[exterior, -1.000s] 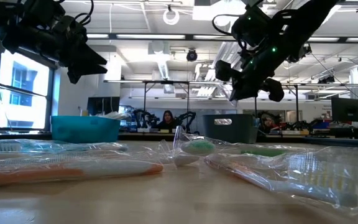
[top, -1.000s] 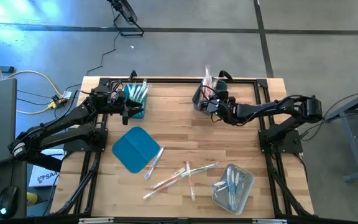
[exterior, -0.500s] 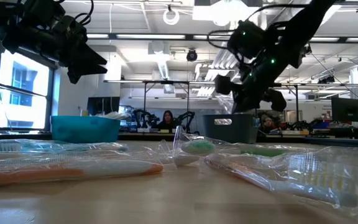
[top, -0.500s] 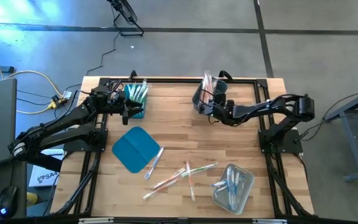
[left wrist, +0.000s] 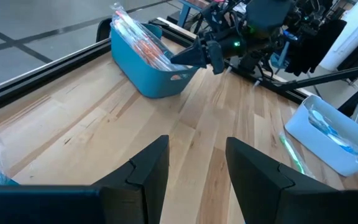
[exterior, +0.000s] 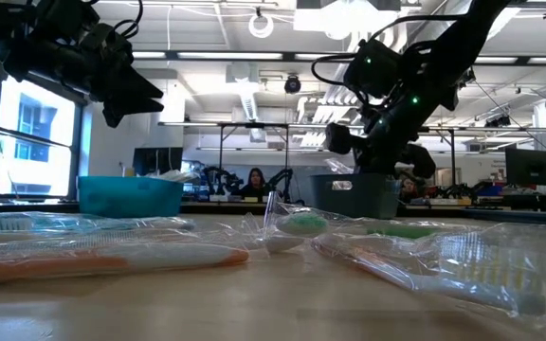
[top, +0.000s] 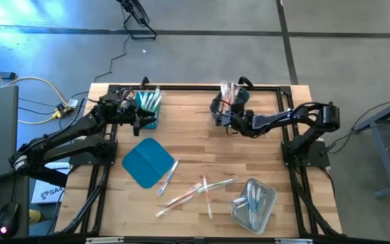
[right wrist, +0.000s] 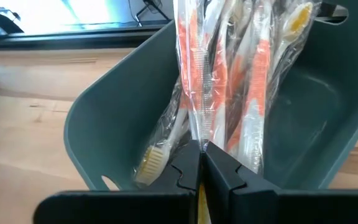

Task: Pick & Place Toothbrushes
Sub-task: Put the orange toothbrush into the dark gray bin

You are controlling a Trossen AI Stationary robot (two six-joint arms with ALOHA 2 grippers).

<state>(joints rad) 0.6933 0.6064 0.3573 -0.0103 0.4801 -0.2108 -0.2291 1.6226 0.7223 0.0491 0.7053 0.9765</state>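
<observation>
right gripper (right wrist: 201,163) pinching toothbrush (right wrist: 194,81) over grey bin (right wrist: 114,118); left gripper (left wrist: 194,163) agape

Right pincer (top: 221,116) at grey bin (top: 230,103)

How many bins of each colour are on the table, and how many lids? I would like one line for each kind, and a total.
Teal bin: 1
Grey bin: 1
Clear bin: 1
Teal lid: 1
Total: 4
</observation>
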